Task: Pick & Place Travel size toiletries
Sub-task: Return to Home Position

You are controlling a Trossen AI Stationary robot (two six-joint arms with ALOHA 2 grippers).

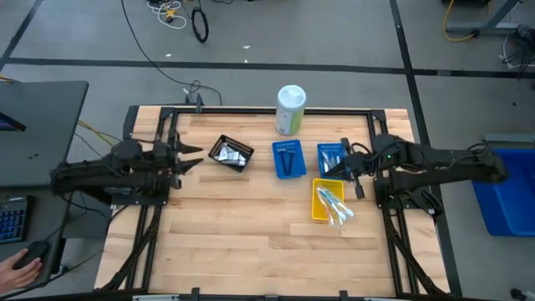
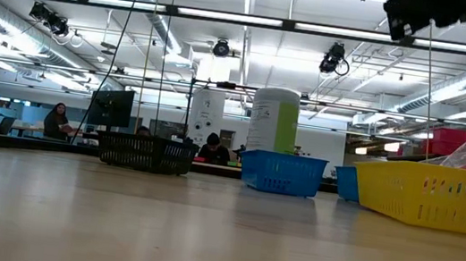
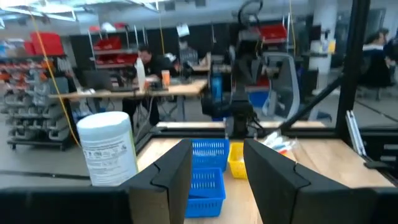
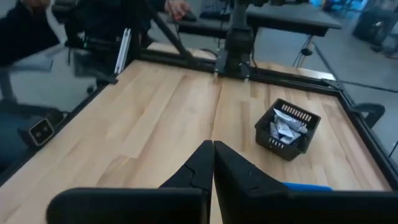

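Note:
The travel size toiletries lie sorted in small bins on the wooden table. White tubes fill the black bin [image 1: 230, 154] [image 4: 287, 129], dark razors lie in a blue bin [image 1: 288, 159], and wrapped toothbrushes stick out of the yellow bin [image 1: 328, 201]. A second blue bin [image 1: 328, 155] holds pale items beside my right gripper. My left gripper [image 1: 194, 156] [image 3: 217, 180] hangs open and empty at the table's left, pointing level toward the bins. My right gripper [image 1: 341, 170] [image 4: 213, 163] is shut and empty, raised over the right-hand bins.
A tall white-and-green canister [image 1: 290, 109] [image 3: 109, 149] stands at the far edge, behind the blue bins. A black frame [image 1: 251, 111] runs around the table. The near half of the tabletop [image 1: 251, 242] is bare wood. A person's hand [image 1: 18, 272] rests at a desk off the table's left.

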